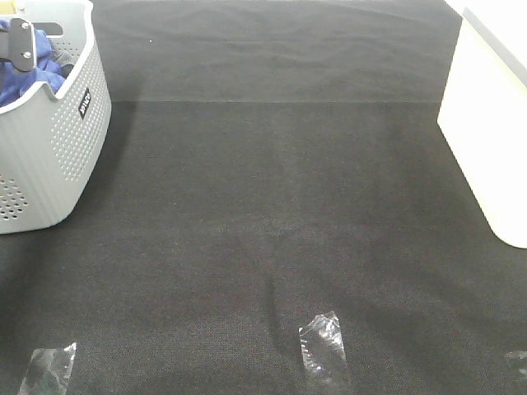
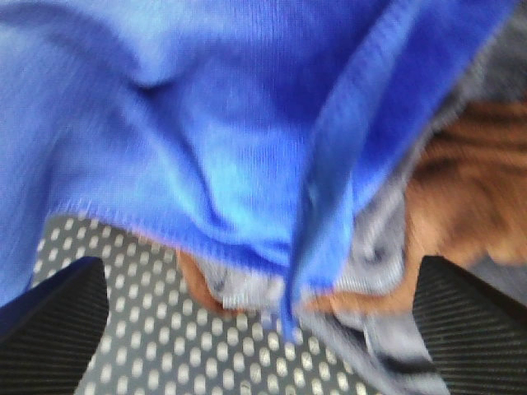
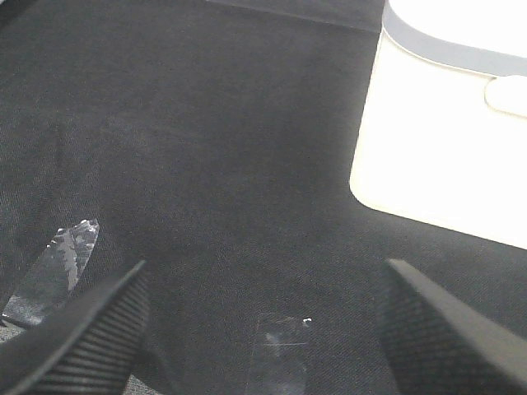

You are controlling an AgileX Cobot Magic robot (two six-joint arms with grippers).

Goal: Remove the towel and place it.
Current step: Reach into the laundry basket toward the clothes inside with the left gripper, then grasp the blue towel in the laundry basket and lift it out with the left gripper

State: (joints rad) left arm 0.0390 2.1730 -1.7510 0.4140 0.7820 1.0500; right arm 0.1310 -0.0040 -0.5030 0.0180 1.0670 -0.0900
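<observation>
Black fabric tabletop (image 1: 263, 206), grey perforated plastic basket (image 1: 58, 148) holding bright blue microfibre towel (image 2: 206, 123).
Left end effector (image 2: 259, 329) spread over towel; right end effector (image 3: 263, 329) spread above tabletop.

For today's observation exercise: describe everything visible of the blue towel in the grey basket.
The bright royal-blue microfibre towel lies crumpled in folds inside the pale grey perforated plastic basket, one stitched edge showing. It rests on a brown cloth and a grey striped cloth. The open left claw hovers above, gripping nothing.
</observation>
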